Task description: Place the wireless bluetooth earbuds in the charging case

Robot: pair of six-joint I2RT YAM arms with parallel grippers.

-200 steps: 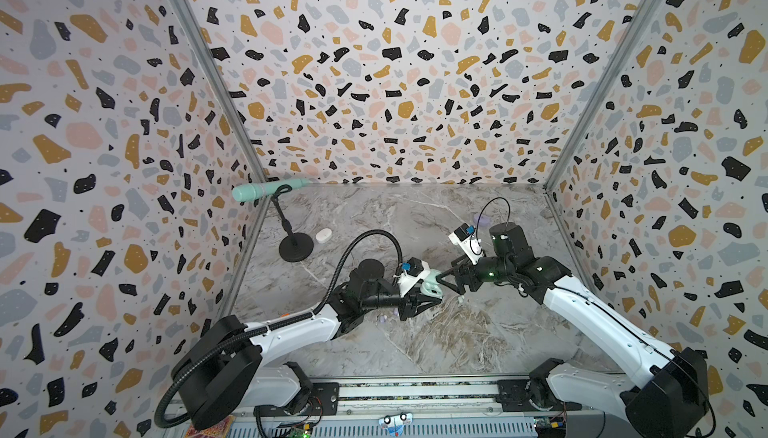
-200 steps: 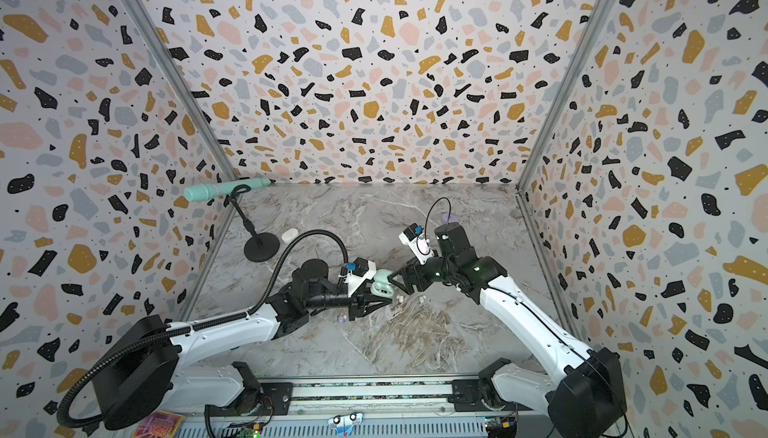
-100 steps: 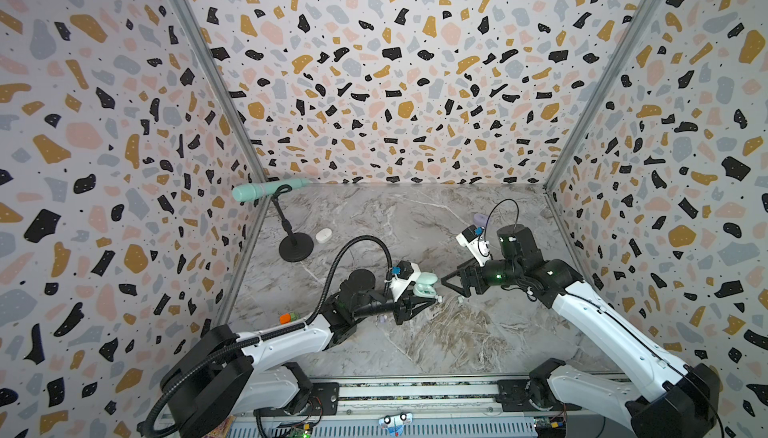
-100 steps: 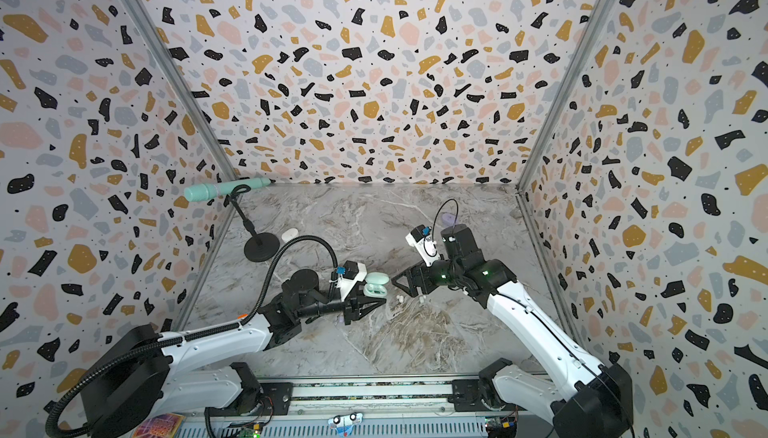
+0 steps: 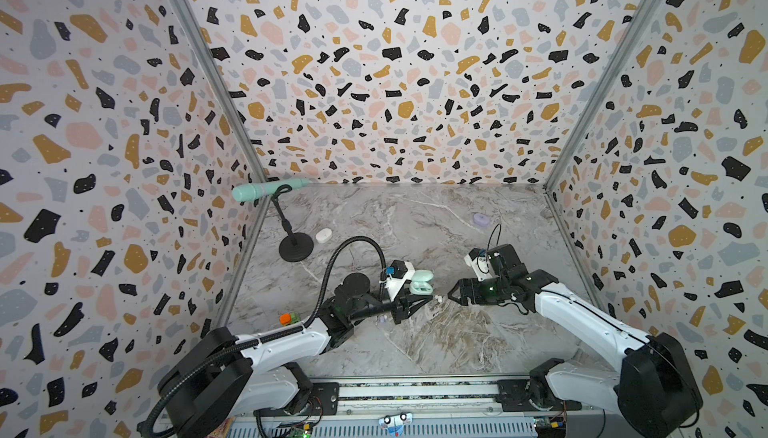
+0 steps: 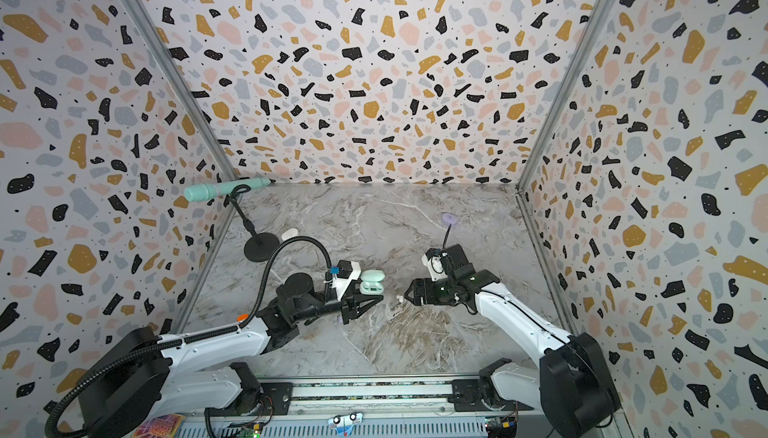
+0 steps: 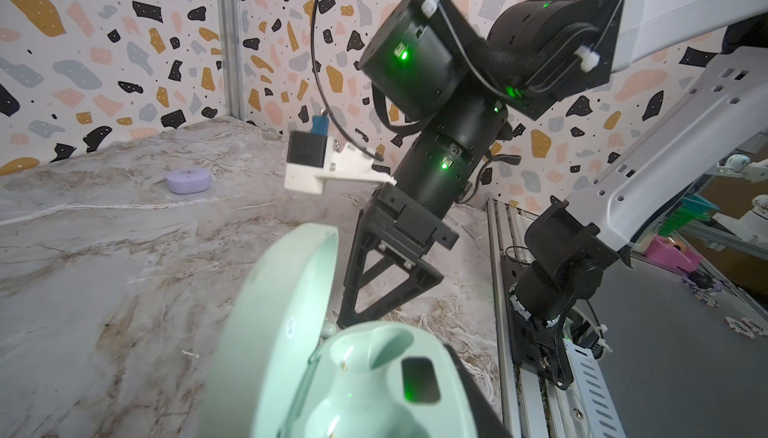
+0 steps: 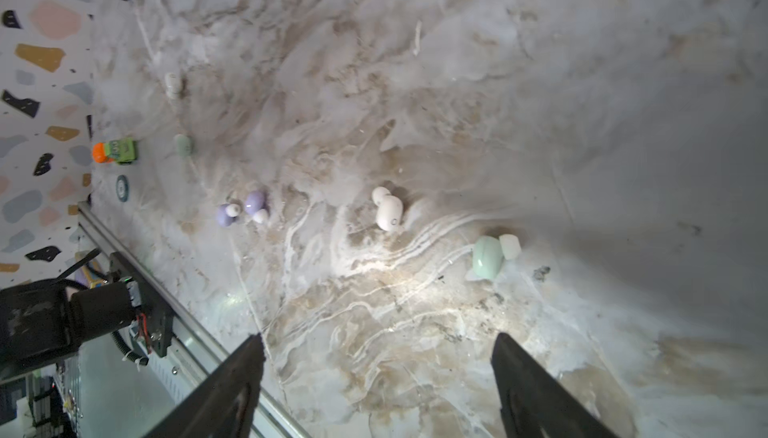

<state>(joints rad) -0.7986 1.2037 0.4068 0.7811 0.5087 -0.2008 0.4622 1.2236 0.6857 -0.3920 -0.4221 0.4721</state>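
Moved: a second ago your two grippers stood nearly tip to tip. Now they stand apart, the right arm lowered toward the tabletop, the left drawn in a little with the case.

Left gripper (image 5: 419, 295): jaws narrow, clamped on the base of the mint charging case (image 7: 374, 373). Lid hinged open; the wells that show look empty. It is held mouth up, likely so the other arm can feed it.

Right gripper (image 8: 379, 336): jaws wide, nothing between them, tips angled down at the marble tabletop (image 5: 415, 228). Reads as set for a pick.

Just ahead of those tips: white earbud (image 5: 437, 298), loose on the marble between the two grippers in both top views. Near it, in the right wrist view, is a mint earbud (image 8: 486, 258). By colour it is the likelier match for this case, so check your target. Farther out lie two lavender earbuds (image 8: 254, 203), close together.

Far side: lavender case (image 5: 481, 219) and white case (image 5: 323, 235), both shut, well apart from the work.
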